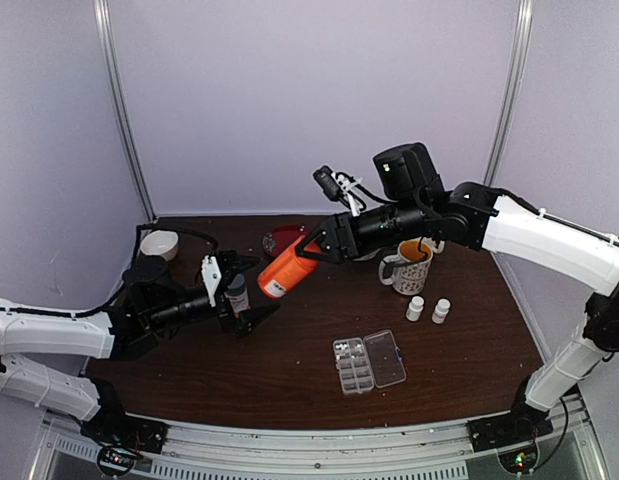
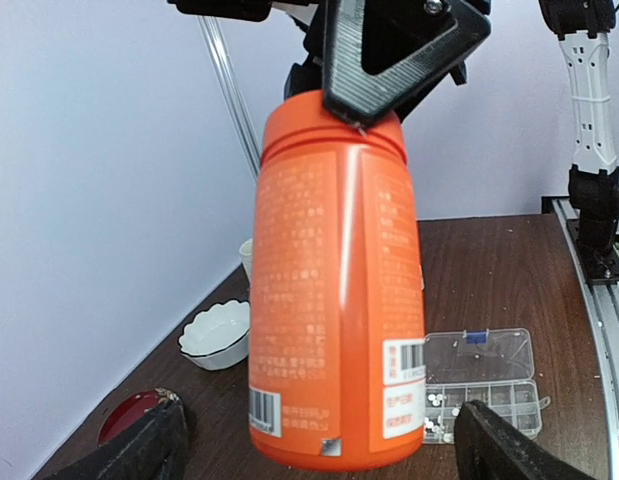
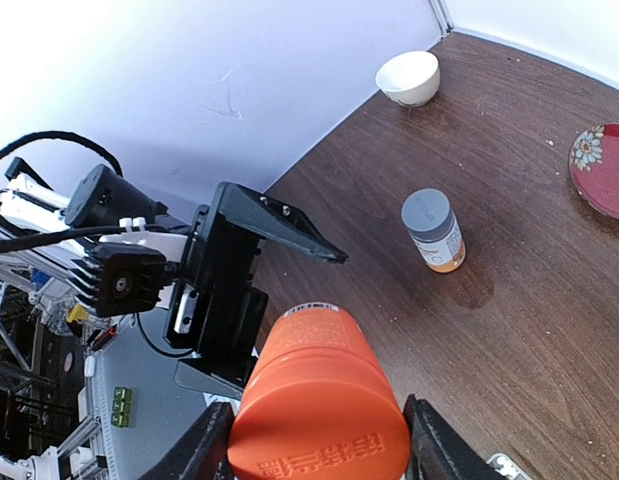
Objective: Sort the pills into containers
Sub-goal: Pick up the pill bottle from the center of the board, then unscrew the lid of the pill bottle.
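Right claw (image 1: 311, 249) grips orange bottle (image 2: 334, 300) with barcoded, illegible label (image 2: 403, 372); left claw (image 2: 324, 445) gapes wide.

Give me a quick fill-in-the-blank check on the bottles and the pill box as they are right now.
1. The big bottle clamped in the right gripper is coloured ____.
2. The lone small bottle standing left of it in the top view has a ____ cap.
3. The lid of the pill box is ____.
4. Beside the mug stand ____ small white bottles.
Missing words: orange; grey; open; two.
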